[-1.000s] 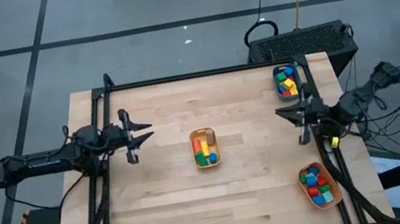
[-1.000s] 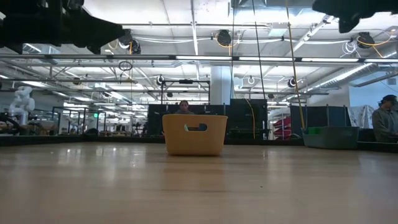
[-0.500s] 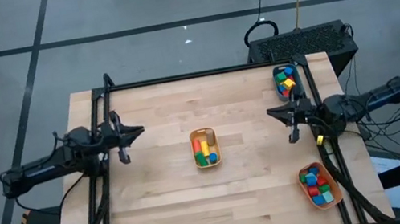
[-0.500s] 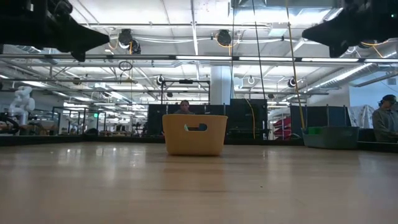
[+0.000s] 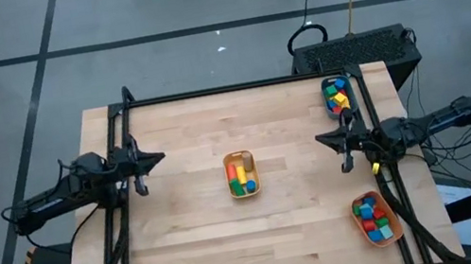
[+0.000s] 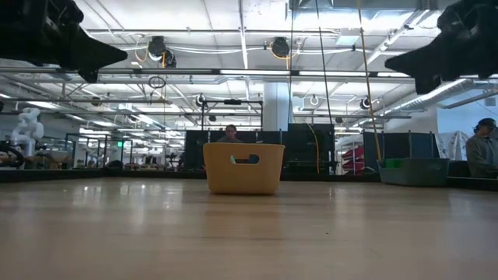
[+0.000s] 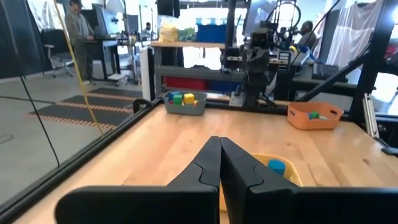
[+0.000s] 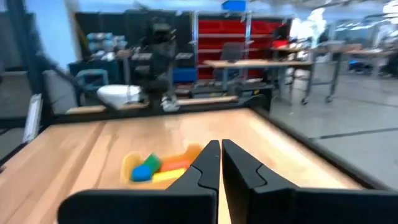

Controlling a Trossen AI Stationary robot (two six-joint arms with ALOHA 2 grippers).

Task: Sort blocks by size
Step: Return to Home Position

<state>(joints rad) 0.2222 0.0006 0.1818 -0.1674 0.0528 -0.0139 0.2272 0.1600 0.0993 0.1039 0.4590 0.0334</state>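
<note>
The blocks lie in three bins: a yellow bin [image 5: 242, 174] at the table's middle, a teal bin [image 5: 337, 96] at the far right, an orange bin [image 5: 374, 218] at the near right. My left gripper [image 5: 158, 157] is shut and empty, raised over the table's left side. My right gripper [image 5: 321, 138] is shut and empty, raised over the right side. Both point at the yellow bin, which shows in the left wrist view [image 7: 283, 169] and the right wrist view [image 8: 155, 167].
A black frame [image 5: 238, 86] runs along the table's far edge and sides. A dark box [image 5: 365, 45] stands behind the far right corner. People show in the room beyond the table [image 6: 484, 148]. Bare wood lies between the bins.
Both arms have moved, the left gripper toward the left edge and the right gripper slightly toward the table's middle and down. The left gripper, open a second ago, has shut. The bins and blocks have kept still.
</note>
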